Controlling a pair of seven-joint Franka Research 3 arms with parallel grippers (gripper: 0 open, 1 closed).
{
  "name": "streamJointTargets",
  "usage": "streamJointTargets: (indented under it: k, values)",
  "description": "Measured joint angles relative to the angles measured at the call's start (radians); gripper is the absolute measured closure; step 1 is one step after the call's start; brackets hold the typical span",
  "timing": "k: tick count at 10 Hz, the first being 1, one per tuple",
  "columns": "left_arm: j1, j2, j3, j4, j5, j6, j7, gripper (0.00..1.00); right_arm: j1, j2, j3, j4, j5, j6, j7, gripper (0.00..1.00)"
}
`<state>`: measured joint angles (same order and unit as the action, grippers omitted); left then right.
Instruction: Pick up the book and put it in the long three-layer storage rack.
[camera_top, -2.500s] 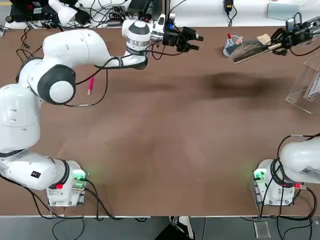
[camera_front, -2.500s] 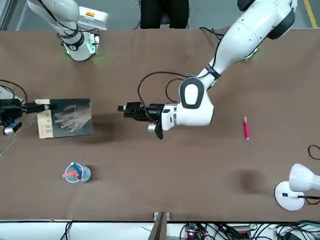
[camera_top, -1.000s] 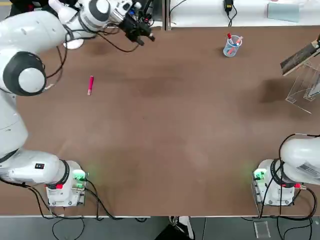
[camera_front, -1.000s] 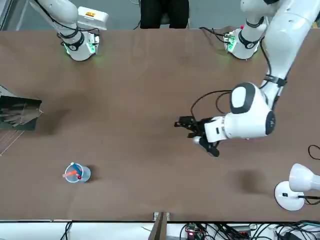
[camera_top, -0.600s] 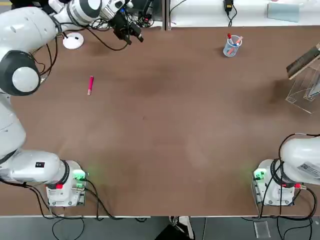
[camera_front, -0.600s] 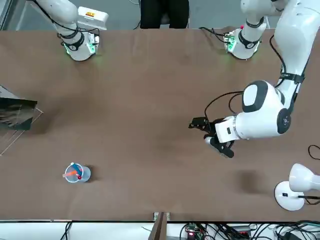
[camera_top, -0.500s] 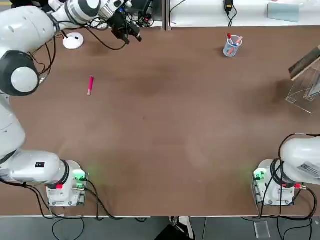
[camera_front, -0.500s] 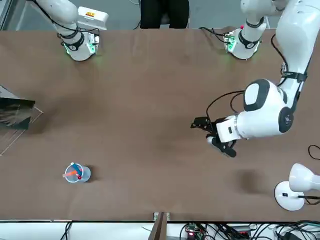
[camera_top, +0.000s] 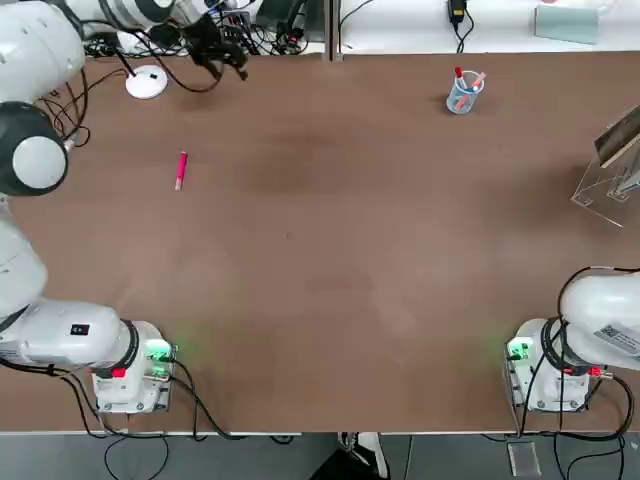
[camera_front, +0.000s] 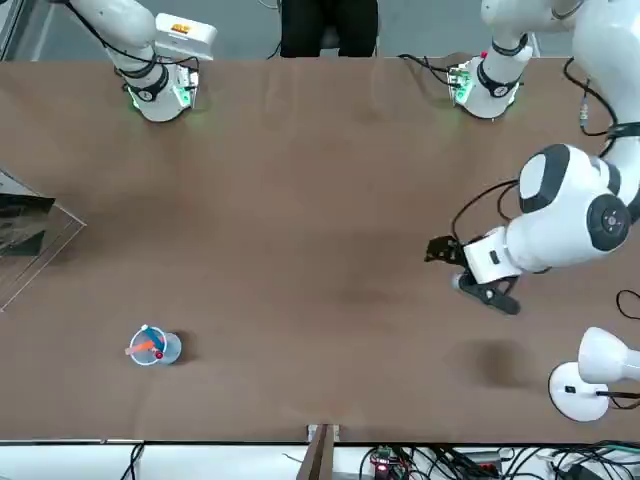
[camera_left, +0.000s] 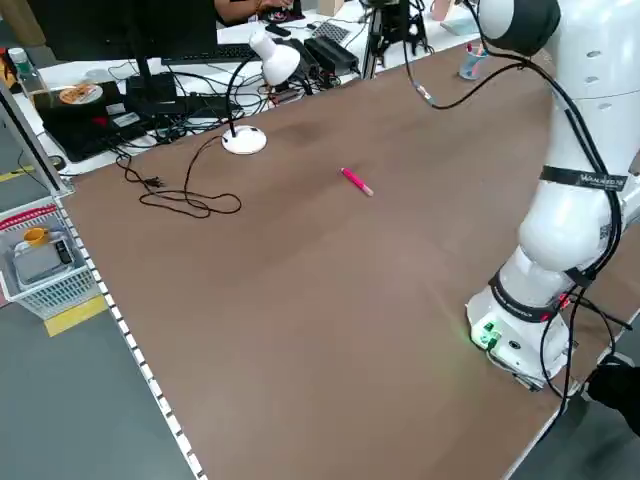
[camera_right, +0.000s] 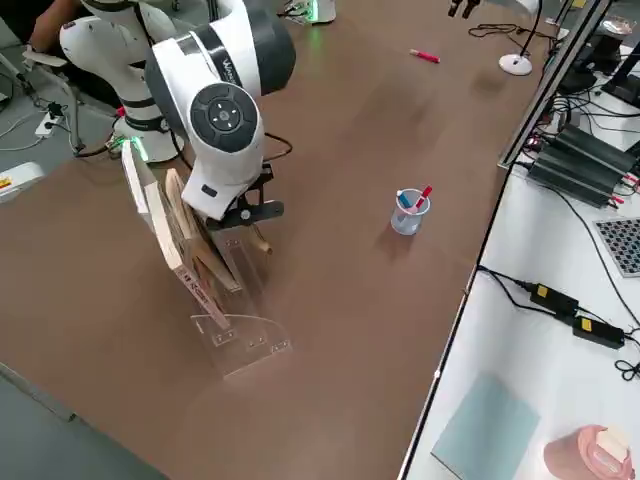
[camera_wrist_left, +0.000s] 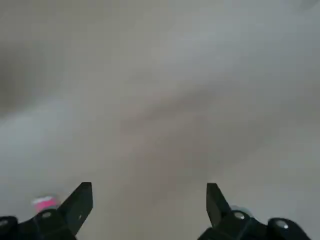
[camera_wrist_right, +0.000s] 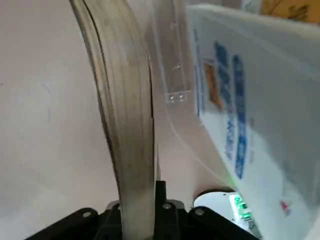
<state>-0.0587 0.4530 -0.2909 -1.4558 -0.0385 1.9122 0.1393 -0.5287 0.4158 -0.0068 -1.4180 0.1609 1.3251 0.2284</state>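
The right gripper (camera_wrist_right: 137, 210) is pinching the book (camera_wrist_right: 125, 125) on edge, tilted, just over the clear rack (camera_right: 235, 330). The pickup is done; inserting and releasing remain. The left gripper (camera_wrist_left: 149, 202) is spread, empty, far away.

robotics lab: brown test table (camera_top: 330, 260), monitor (camera_left: 120, 30), cable tangle (camera_top: 270, 25), desk lamp (camera_left: 265, 70).

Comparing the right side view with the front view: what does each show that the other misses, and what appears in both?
Only the right side view shows the right gripper shut on the book, tilted above the rack. Only the front view shows the whole left gripper, fingers open, near the white lamp's corner. Both show the pen cup and the rack.
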Motion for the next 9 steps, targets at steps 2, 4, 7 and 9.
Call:
streamJointTargets:
  k: [2, 4, 7, 9]
  values:
    - [-0.006, -0.016, 0.0, 0.0, 0.198, -0.001, 0.0, 0.0, -0.003, 0.012, 0.0, 0.012, -0.026, 0.001, -0.002, 0.85]
    - [-0.01, -0.027, 0.0, 0.007, 0.273, 0.0, 0.008, 0.0, -0.003, 0.029, 0.001, 0.019, -0.045, 0.002, -0.002, 0.85]
    - [-0.009, -0.036, 0.013, 0.032, 0.281, 0.0, 0.055, 0.0, -0.003, 0.052, 0.001, 0.027, -0.057, 0.005, -0.002, 0.85]
    - [-0.008, -0.048, 0.036, 0.042, 0.234, -0.007, 0.046, 0.0, -0.004, 0.06, 0.001, 0.031, -0.064, 0.005, -0.001, 0.85]
